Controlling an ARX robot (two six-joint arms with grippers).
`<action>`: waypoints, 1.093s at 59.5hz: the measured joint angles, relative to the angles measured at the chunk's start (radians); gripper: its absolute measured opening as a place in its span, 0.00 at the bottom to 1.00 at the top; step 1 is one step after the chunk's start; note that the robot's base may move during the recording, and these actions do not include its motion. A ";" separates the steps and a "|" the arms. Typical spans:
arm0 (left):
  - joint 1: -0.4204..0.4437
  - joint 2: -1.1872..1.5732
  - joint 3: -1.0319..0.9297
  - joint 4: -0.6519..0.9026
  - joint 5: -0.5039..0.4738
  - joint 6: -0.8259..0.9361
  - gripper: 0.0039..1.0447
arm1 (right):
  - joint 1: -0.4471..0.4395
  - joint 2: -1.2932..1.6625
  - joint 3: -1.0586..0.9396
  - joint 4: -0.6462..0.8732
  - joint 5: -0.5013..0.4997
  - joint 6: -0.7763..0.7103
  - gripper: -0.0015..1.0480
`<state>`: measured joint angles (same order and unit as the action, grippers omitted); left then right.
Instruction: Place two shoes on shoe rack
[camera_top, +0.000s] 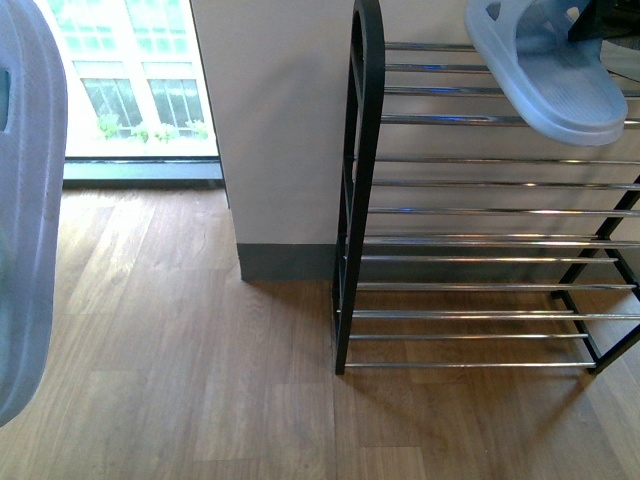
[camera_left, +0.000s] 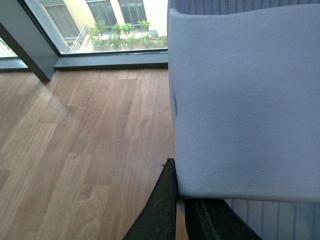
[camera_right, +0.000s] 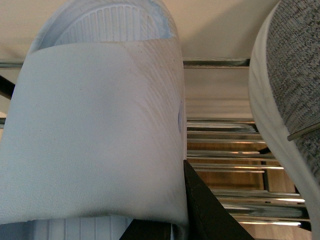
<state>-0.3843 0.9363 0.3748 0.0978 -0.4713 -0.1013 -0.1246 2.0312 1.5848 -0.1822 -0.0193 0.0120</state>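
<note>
One pale blue slide sandal (camera_top: 555, 75) is held tilted at the chrome bars of the shoe rack's (camera_top: 470, 210) upper tier, the right gripper (camera_right: 175, 220) clenching its strap. A grey knit sneaker (camera_right: 290, 100) is sitting on the rack just beside it. The left gripper (camera_left: 180, 210) is grasping the other slide sandal (camera_left: 245, 100) well away from the rack, over the wooden floor (camera_top: 180, 370).

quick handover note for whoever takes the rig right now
Left gripper: shut on a pale blue slide, held up at far left, away from the rack.
Right gripper: shut on the other slide, at the rack's upper bars; whether it rests on them is unclear.
A grey sneaker is next to the right slide.
Done: no slide released yet.
Left: release the right slide, then bring the left one over.
</note>
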 joint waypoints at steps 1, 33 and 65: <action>0.000 0.000 0.000 0.000 0.000 0.000 0.01 | -0.001 0.004 0.005 -0.003 0.003 -0.003 0.01; 0.000 0.000 0.000 0.000 0.000 0.000 0.01 | -0.067 0.107 0.160 -0.035 0.106 -0.116 0.01; 0.000 0.000 0.000 0.000 0.000 0.000 0.01 | -0.066 0.106 0.146 -0.011 0.072 -0.137 0.46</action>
<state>-0.3843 0.9363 0.3748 0.0978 -0.4713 -0.1013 -0.1902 2.1372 1.7313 -0.1936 0.0525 -0.1246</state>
